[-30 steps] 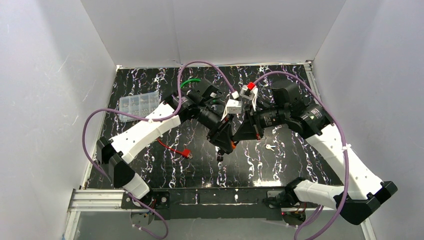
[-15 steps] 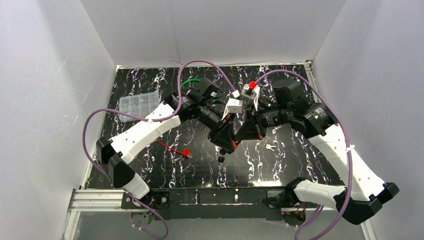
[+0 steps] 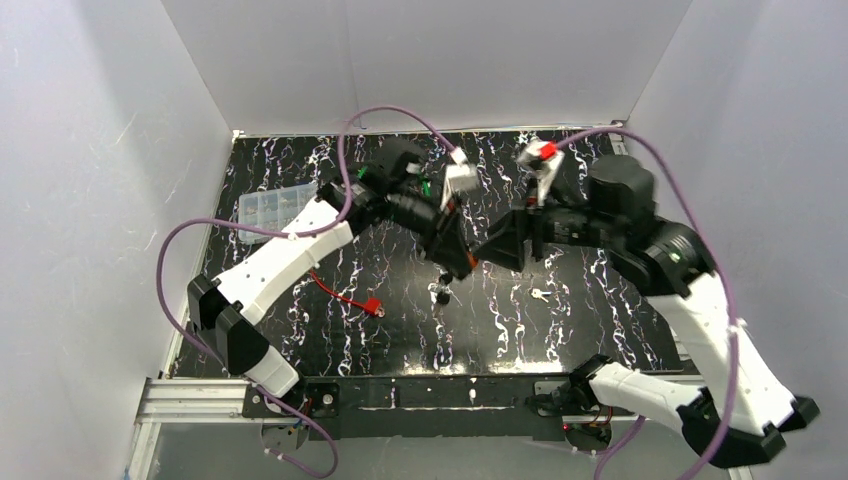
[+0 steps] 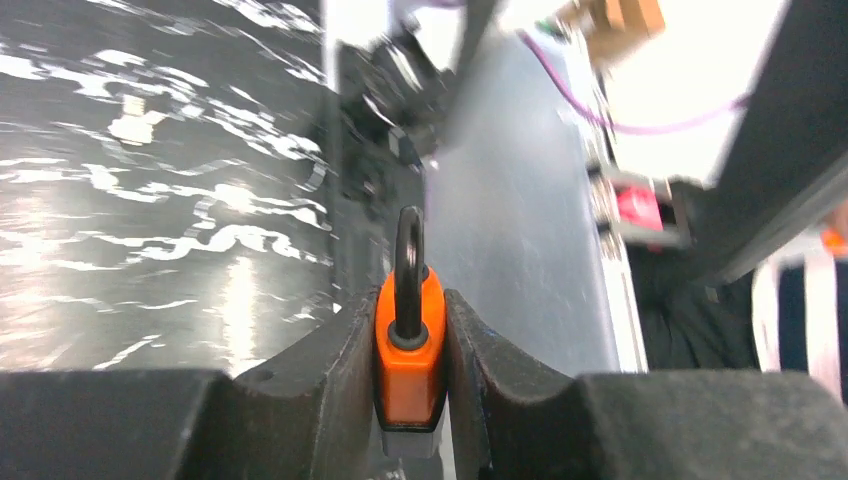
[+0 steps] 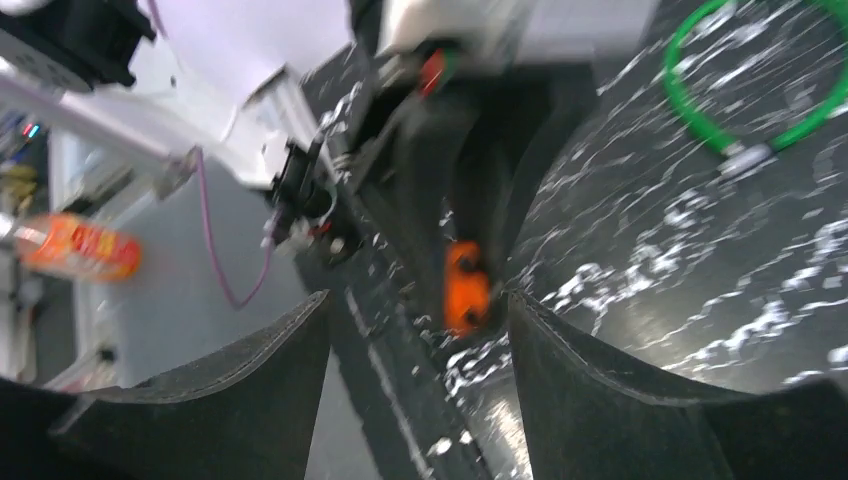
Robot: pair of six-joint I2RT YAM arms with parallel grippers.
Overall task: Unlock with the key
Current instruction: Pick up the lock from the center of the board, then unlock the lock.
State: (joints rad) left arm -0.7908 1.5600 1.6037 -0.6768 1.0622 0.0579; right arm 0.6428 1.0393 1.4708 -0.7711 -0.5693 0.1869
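- Your left claw is clamped on the orange padlock, held above mid-bench; hold that grip rigid.
- Your right claw gapes wide, holding nothing, at the padlock's 3 o'clock.
- A small key lies on the bench at the padlock's 4 o'clock; pinch its bow squarely, blade aligned.

padlock in left claw, key rightward

Plain white walls box in three sides of a black, white-veined table under even light.
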